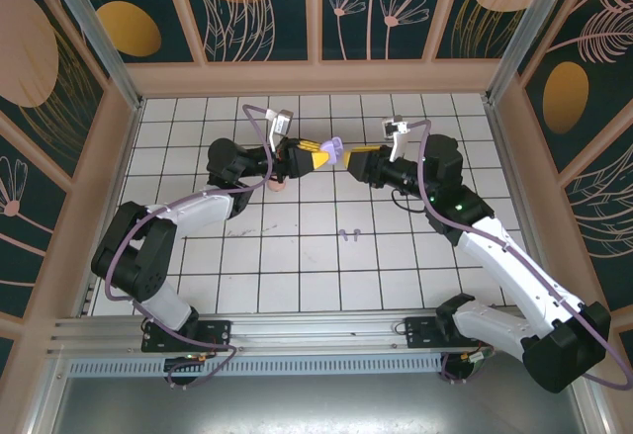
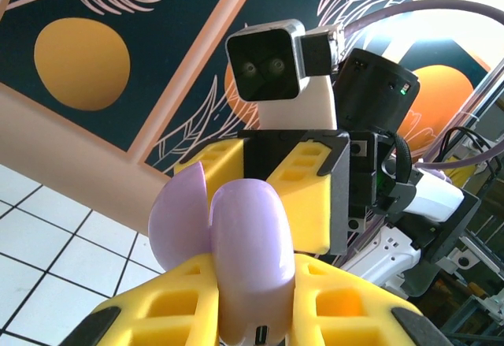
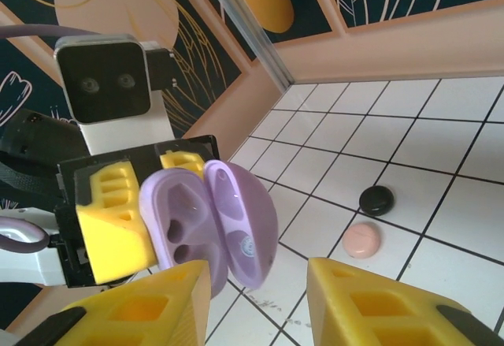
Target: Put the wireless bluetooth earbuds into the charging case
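My left gripper is shut on the base of a lavender charging case, held up above the floor. The case's lid stands open, and its sockets look empty. My right gripper faces it from the right, open, with its yellow fingers on either side of the case's lower edge and not touching it. Two tiny lavender earbuds lie on a white tile below and in front of both grippers.
A black case and a pale pink case lie shut on the tiled floor near the left arm. Wooden walls enclose the floor at the back and sides.
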You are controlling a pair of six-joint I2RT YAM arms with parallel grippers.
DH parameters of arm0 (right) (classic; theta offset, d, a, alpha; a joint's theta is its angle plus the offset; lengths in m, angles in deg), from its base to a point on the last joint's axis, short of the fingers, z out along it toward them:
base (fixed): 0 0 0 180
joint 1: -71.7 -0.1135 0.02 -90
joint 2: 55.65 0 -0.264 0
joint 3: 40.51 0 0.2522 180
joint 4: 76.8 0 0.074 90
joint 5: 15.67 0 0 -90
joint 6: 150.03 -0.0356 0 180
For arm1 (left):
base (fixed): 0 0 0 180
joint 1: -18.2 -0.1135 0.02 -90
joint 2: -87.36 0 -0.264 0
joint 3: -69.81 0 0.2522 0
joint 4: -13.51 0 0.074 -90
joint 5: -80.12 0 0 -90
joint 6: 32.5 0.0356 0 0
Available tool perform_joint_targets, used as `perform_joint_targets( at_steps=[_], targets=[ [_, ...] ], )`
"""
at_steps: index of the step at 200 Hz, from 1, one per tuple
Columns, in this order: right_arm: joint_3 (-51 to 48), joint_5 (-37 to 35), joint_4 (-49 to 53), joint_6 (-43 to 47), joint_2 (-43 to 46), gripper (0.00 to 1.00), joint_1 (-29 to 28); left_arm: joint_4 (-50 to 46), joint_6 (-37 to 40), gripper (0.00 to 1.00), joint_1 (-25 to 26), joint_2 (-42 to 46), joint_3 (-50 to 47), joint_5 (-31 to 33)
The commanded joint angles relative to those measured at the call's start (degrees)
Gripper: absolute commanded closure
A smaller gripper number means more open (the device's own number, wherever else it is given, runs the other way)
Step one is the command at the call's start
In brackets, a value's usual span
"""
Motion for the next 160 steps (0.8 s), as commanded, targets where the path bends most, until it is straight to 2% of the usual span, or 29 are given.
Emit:
perform_joint_targets(
  at_steps=[1, 160],
  targets=[
    [0.42, 2.04, -3.74, 0.89, -0.72, 0.63, 0.38, 0.86, 1.21, 1.00, 0.16, 1.95, -0.38, -1.06],
    [1.76, 3.38, -5.56, 0.05, -5.66, 0.72, 0.38, 0.96, 0.79, 1.00, 0.34, 2.70, -0.55, -0.89]
  ],
)
